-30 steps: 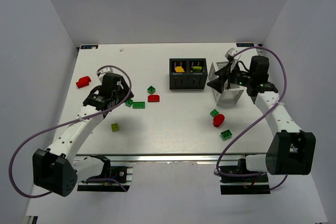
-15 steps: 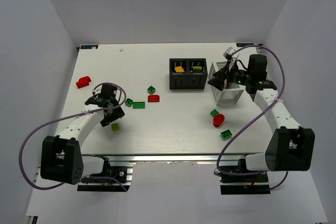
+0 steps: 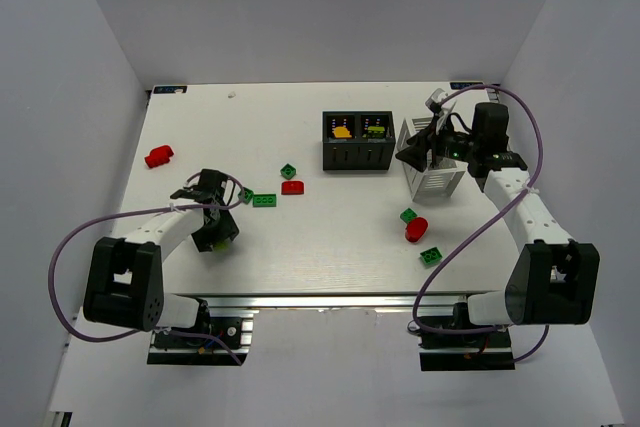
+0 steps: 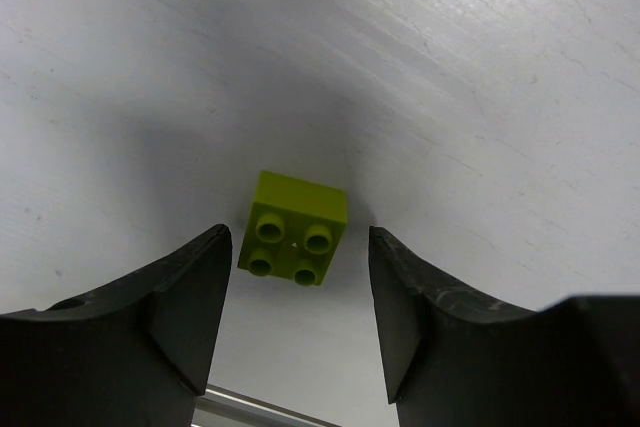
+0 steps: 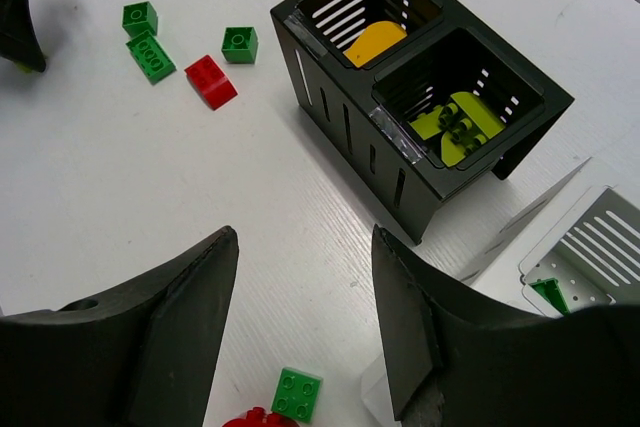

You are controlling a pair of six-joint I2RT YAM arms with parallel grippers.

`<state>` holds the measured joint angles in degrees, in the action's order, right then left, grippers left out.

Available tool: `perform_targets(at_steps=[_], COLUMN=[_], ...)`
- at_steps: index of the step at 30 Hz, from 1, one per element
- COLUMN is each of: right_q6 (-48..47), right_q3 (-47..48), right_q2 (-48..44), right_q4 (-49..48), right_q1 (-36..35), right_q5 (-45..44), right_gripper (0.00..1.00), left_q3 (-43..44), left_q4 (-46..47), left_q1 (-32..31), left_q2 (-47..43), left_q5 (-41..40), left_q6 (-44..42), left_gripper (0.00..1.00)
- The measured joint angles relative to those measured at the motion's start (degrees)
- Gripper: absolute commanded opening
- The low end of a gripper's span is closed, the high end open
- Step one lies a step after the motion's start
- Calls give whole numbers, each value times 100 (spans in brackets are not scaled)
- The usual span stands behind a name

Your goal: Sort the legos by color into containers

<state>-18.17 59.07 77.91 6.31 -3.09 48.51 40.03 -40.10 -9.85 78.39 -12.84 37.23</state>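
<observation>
A lime brick (image 4: 295,229) lies studs-up on the white table, just ahead of and between the fingers of my open left gripper (image 4: 297,247). In the top view that gripper (image 3: 214,234) hangs over the brick (image 3: 223,243) near the front left. My right gripper (image 3: 412,157) is open and empty, above the near end of the white slatted basket (image 3: 437,179). The black box (image 3: 356,142) holds an orange piece (image 5: 375,42) in one compartment and lime pieces (image 5: 455,122) in the other. The basket (image 5: 590,237) shows a green piece (image 5: 548,292).
Loose bricks lie around: a red one (image 3: 157,157) far left; green ones (image 3: 264,201), (image 3: 289,171) and a red one (image 3: 292,187) left of the box; a green brick (image 3: 408,215), a red rounded one (image 3: 416,230) and a green one (image 3: 431,256) front right.
My left arm has swung back toward the near edge and lowered its gripper over the lime brick. My right arm has barely moved.
</observation>
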Motion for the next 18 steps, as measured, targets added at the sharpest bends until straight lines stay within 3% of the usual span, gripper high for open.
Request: perform_targets(at_steps=[12, 15, 18], right_q6=[13, 15, 15], right_q3=[79, 79, 79], right_q2=[48, 48, 48], right_q4=[-4, -4, -4], right_q1=[0, 0, 0], right_q5=[-39, -39, -39], right_gripper=[61, 61, 61], left_q3=[-24, -28, -31], left_q4=[212, 262, 313], left_q1=[24, 31, 33], left_q2=[13, 15, 11], left_q5=[11, 15, 52], left_q6=[-44, -48, -83], left_gripper=[55, 45, 28])
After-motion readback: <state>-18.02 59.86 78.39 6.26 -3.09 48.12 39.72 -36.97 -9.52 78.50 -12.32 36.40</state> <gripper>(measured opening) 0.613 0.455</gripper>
